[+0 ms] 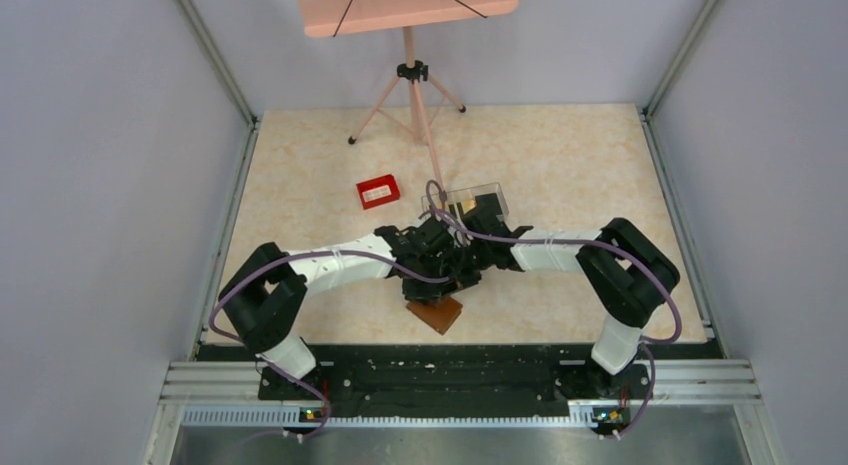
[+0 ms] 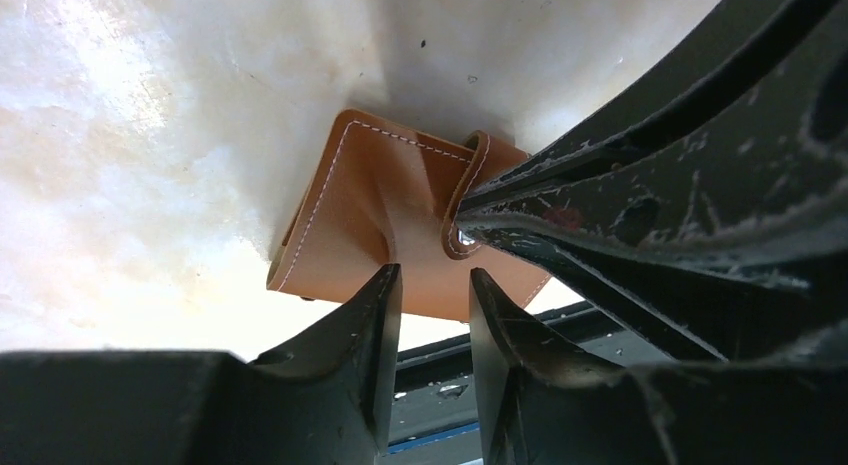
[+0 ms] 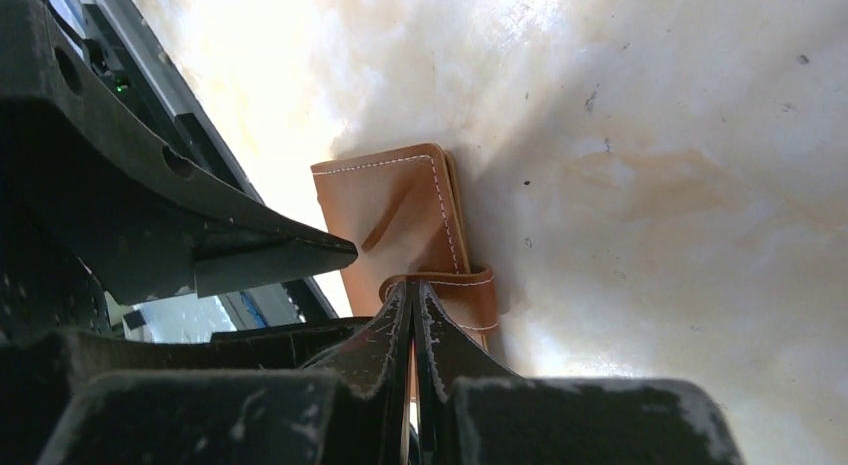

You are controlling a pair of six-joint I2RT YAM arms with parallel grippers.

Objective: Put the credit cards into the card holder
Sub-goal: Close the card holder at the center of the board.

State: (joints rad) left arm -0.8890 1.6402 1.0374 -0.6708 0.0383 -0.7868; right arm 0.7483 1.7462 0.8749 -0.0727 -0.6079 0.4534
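Observation:
The card holder (image 2: 365,210) is a tan leather wallet lying closed on the table, near the front edge (image 1: 436,314). Its strap (image 3: 462,288) with a metal snap is lifted. My right gripper (image 3: 413,291) is shut on that strap, and its fingers (image 2: 600,180) come in from the right in the left wrist view. My left gripper (image 2: 435,285) hovers just over the wallet's near edge, jaws apart with nothing between them. Both left fingers show over the wallet in the right wrist view. The credit cards do not show clearly in any view.
A clear plastic box (image 1: 470,200) with something tan-yellow inside stands just behind the grippers. A small red tray (image 1: 378,191) sits to its left. A pink tripod (image 1: 412,100) stands at the back. The black base rail (image 1: 450,370) runs along the near edge.

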